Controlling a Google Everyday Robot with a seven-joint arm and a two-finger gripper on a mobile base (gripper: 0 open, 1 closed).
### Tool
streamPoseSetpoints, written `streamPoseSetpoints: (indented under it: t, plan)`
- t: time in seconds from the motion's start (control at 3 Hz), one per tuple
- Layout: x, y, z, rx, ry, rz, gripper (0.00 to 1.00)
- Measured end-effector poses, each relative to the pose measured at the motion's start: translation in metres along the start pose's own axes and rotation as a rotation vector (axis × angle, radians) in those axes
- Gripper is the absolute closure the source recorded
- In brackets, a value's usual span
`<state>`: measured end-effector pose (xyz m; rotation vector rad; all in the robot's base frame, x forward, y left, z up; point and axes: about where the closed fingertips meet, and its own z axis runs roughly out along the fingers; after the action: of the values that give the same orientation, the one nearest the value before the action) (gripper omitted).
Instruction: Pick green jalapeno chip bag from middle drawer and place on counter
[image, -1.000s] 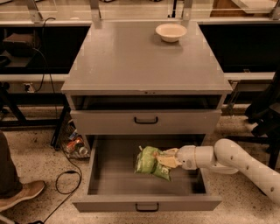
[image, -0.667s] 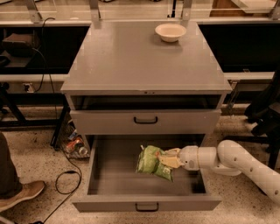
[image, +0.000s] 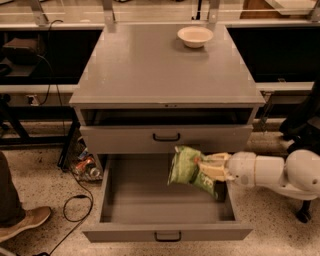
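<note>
The green jalapeno chip bag (image: 189, 171) is crinkled and shiny and hangs tilted above the right part of the open middle drawer (image: 165, 200). My gripper (image: 210, 168) comes in from the right on a white arm and is shut on the bag's right end, holding it clear of the drawer floor, just below the front panel of the drawer above. The grey counter (image: 150, 65) is the cabinet top above.
A white bowl (image: 195, 36) stands at the counter's back right. The upper drawer front (image: 166, 137) with its black handle is just above the bag. A person's shoe (image: 22, 222) and cables lie on the floor at left.
The gripper has lifted the bag up off the drawer floor; it now hangs near the upper drawer's front panel.
</note>
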<state>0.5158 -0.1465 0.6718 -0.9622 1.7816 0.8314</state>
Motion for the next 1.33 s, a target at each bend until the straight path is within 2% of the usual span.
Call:
streamPoseSetpoints:
  t: [0.33,1.0,1.33]
  plan:
    - [-0.047,0.003,-0.027,0.033,-0.012,-0.080,1.00]
    - [-0.058,0.000,-0.031,0.041,-0.029,-0.083,1.00]
    - [-0.097,-0.007,-0.052,0.065,-0.067,-0.128,1.00]
